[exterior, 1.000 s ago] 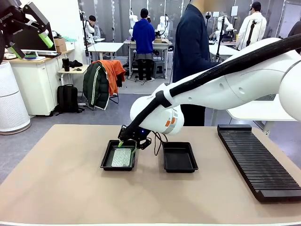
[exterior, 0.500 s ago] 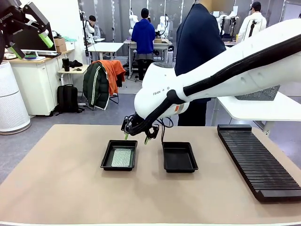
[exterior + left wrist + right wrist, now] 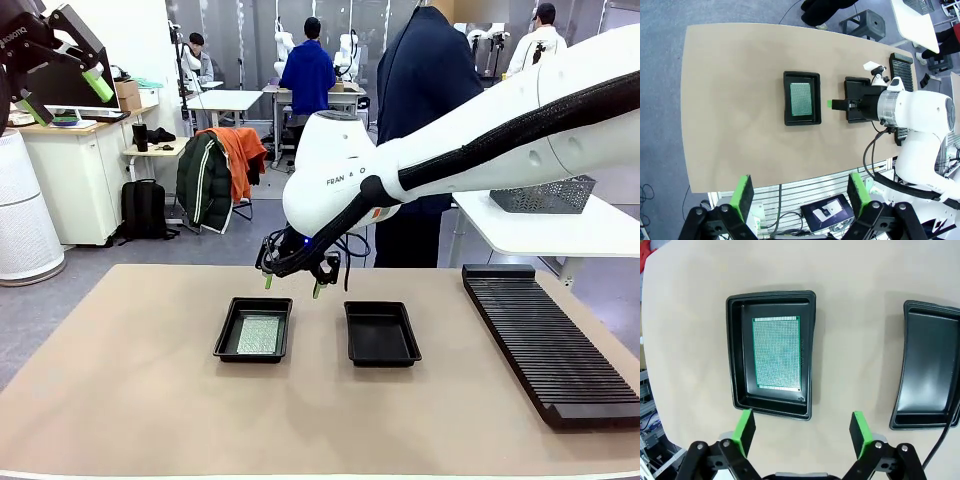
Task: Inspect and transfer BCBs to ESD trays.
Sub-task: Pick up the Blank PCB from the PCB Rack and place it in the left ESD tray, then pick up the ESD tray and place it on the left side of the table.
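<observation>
A pale green speckled BCB (image 3: 258, 334) lies flat on the floor of the left ESD tray (image 3: 226, 338). To its right sits the other ESD tray (image 3: 381, 334), with nothing in it. My right gripper (image 3: 292, 286) hangs open a little above the table, between the two trays and nearer their far edge, holding nothing. From the right wrist view, the BCB (image 3: 776, 353) rests in its tray (image 3: 735, 356) ahead of the open right gripper (image 3: 802, 431), and the bare tray (image 3: 930, 371) is off to the right. My left gripper (image 3: 65, 98) is raised high at far left, open.
A long black ribbed rack (image 3: 545, 340) lies along the table's right side. A person in a dark blue jacket (image 3: 425, 90) stands at the far edge. Behind the rack, a white side table carries a grey mesh basket (image 3: 545, 195). The tan tabletop (image 3: 150, 400) is bare in front.
My right gripper opened, let go of the BCB in the left tray, and rose clear of it, shifting slightly right. The left arm stayed still.
</observation>
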Robot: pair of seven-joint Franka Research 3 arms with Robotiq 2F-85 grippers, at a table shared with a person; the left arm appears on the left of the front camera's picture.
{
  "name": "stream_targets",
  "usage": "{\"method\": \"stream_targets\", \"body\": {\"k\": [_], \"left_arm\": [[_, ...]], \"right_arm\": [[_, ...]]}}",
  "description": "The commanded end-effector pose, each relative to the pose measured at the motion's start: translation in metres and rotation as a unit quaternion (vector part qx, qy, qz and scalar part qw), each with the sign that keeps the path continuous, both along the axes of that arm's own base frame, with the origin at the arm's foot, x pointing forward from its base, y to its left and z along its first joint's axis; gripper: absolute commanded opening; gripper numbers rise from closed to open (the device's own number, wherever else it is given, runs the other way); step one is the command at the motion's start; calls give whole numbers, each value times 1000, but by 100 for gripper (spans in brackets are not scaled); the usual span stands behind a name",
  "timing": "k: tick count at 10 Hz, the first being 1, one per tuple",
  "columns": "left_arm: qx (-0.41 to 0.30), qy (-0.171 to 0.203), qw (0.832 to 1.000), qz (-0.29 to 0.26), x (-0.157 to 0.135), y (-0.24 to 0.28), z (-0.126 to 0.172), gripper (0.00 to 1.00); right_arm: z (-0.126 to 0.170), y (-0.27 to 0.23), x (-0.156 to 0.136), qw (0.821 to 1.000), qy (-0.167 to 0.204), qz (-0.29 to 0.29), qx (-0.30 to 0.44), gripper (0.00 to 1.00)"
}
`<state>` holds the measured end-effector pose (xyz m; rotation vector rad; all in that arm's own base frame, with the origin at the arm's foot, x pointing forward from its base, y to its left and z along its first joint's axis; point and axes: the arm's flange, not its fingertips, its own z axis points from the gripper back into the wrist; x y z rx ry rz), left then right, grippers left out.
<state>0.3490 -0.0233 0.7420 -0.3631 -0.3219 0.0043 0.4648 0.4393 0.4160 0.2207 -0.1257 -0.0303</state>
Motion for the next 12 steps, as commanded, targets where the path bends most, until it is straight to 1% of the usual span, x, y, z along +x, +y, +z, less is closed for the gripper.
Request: {"method": "stream_targets", "body": {"k": [1, 12], "left_arm": [[5, 0, 1000, 0, -1, 2, -1, 100], [5, 0, 1000, 0, -1, 2, -1, 100]], "right_arm": [[-2, -1, 0, 1000, -2, -1, 0, 100], [-2, -1, 0, 1000, -2, -1, 0, 100]]}}
